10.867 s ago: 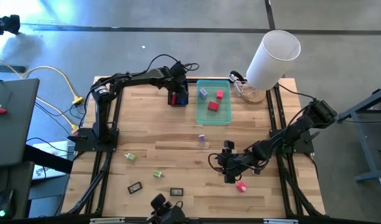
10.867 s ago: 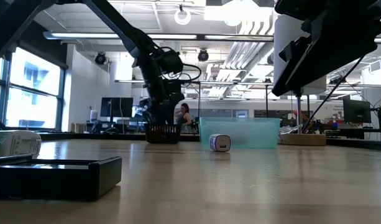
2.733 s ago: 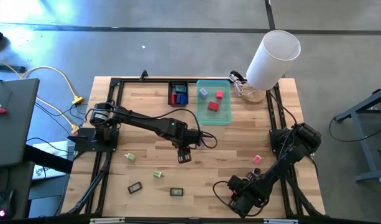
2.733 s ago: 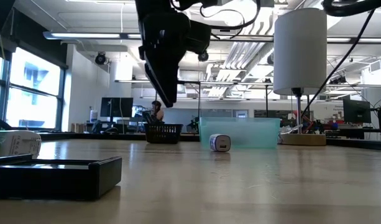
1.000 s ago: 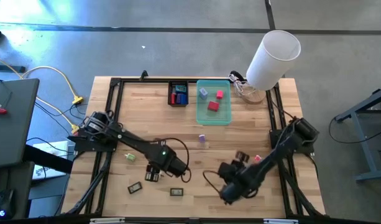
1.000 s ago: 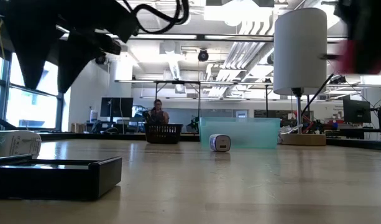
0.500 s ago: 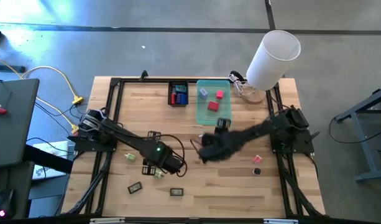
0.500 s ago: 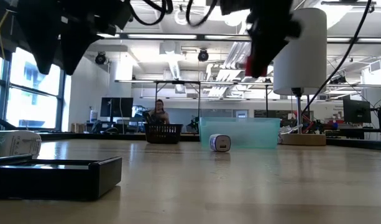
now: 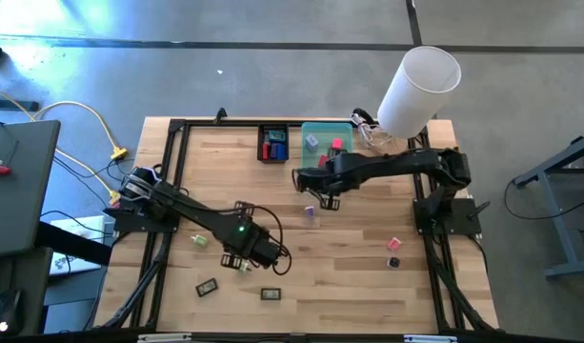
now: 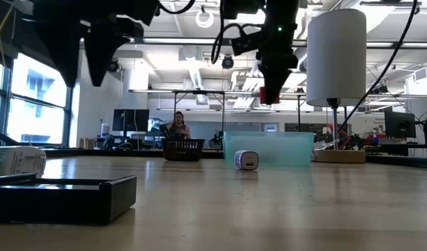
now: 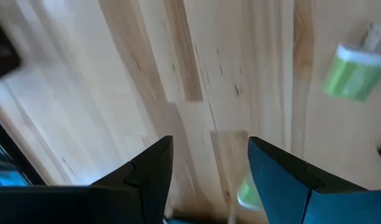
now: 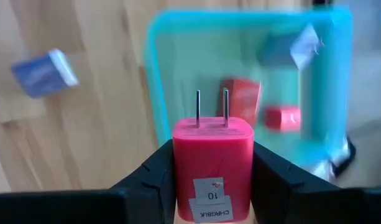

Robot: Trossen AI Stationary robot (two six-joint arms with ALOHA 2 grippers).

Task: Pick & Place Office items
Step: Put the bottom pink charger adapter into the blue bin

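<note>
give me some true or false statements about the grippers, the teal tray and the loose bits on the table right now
1. The right gripper holds a red plug-in charger between its jaws. True.
2. The translucent teal rectangular tray is empty. False: red and bluish pieces lie in it.
3. The left gripper holds a green piece. False: its jaws stand open above the wooden table with nothing between them.
4. A small pink piece lies on the table outside the tray. True.
5. The small black rectangular tray sits beside the teal tray. True.
</note>
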